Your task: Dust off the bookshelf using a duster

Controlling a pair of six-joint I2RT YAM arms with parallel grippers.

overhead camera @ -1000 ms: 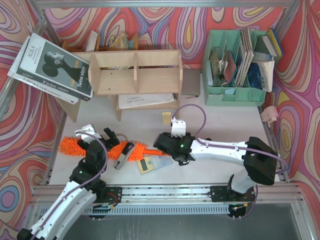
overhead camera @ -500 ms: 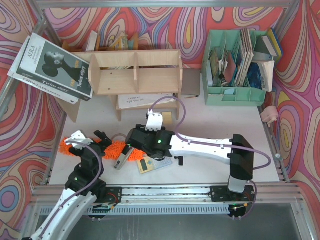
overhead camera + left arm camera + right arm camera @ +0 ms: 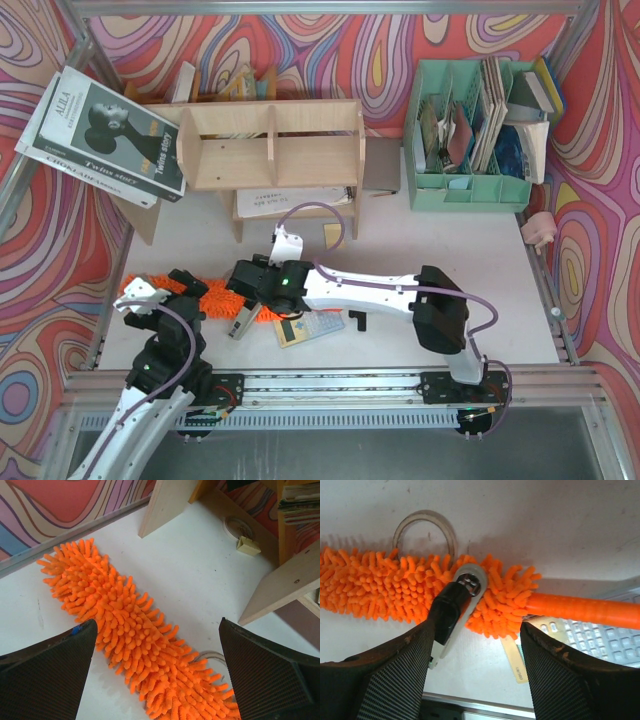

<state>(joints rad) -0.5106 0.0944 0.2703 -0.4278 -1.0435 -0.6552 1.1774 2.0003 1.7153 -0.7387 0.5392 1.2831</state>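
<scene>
Right claw (image 3: pixel 247 283) hangs low over the duster (image 3: pixel 214 297), at the end of the fluffy head where the handle (image 3: pixel 585 610) begins. In the right wrist view its jaws stand apart, one on each side of this end, and I see no grip on it. Left claw (image 3: pixel 185 286) is fully open above the other part of the head, with the orange fibres (image 3: pixel 130 630) between its fingers (image 3: pixel 50 670) in its own view.

The duster lies flat on the white surface (image 3: pixel 450 250), in front of the bookshelf (image 3: pixel 270 150) and apart from it. A grey and black tool (image 3: pixel 451 611) lies across the head near the handle. The handle passes over a calculator (image 3: pixel 305 328).
</scene>
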